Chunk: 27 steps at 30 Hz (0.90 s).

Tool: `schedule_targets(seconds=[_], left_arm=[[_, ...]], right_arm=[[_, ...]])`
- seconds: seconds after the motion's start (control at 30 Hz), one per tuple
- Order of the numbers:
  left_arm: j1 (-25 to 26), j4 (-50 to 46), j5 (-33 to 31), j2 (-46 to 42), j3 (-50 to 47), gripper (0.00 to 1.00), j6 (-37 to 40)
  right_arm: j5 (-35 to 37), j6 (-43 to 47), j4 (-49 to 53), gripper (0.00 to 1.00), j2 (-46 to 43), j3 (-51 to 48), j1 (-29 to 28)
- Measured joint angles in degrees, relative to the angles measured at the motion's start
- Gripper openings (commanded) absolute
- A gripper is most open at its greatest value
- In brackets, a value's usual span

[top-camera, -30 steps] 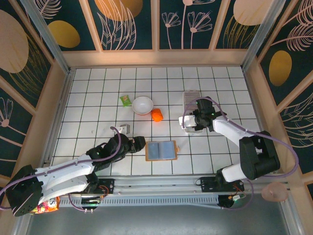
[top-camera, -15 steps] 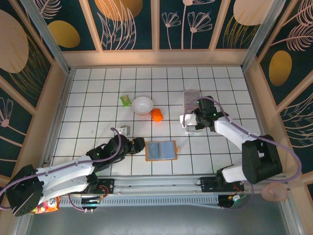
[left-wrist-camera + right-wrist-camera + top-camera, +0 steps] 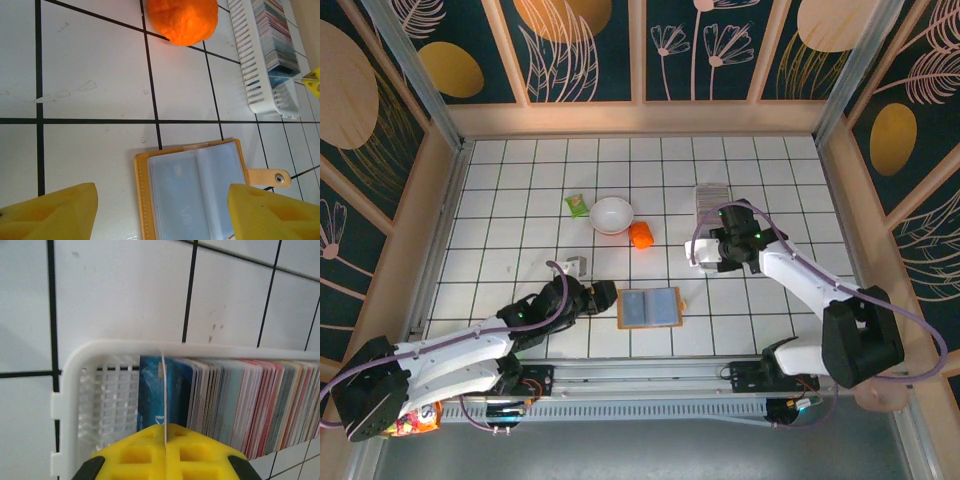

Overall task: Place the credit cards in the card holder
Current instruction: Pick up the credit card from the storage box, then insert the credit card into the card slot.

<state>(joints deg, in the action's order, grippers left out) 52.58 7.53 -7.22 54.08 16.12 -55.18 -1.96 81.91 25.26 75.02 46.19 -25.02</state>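
Gripping a thin credit card (image 3: 163, 385) edge-on, the right pincer (image 3: 165, 452) is closed on it, its fingers pressed together. The card holder (image 3: 70, 390) lies directly beyond the fingertips. The held card lines up over a blue card (image 3: 177, 390) that heads a dense row of stored cards, with empty slots to one side. The left pincer (image 3: 162, 202) is spread wide and holds nothing, with the open wallet (image 3: 195, 185) between its fingers on the desk (image 3: 90, 100). The wallet pockets appear empty. Judgement: the task is far from completion, and what is left is lifting this card clear of the holder and slotting it into the wallet.
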Motion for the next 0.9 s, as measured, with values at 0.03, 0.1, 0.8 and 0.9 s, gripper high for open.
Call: schedule_targets(seconds=[0.03,0.1,0.8,0.9], left_arm=[[0.00,-0.02,0.20,0.26,0.00,0.67,0.00],[0.00,-0.02,0.70,0.96,0.00,0.65,0.04],[0.00,3.19,5.46,10.10,0.55,0.31,-3.34],[0.00,3.87,6.21,11.61,0.55,0.26,-3.80]], right_arm=[[-0.13,-1.18,0.83,0.00,-0.48,0.48,-0.79],[-0.94,-4.50,2.84,0.00,-2.08,1.81,-2.80],[-10.32,-125.15,-23.23,0.00,-6.67,-15.69,-21.86],[-10.47,-132.78,-24.52,0.00,-4.00,-16.96,-24.68]])
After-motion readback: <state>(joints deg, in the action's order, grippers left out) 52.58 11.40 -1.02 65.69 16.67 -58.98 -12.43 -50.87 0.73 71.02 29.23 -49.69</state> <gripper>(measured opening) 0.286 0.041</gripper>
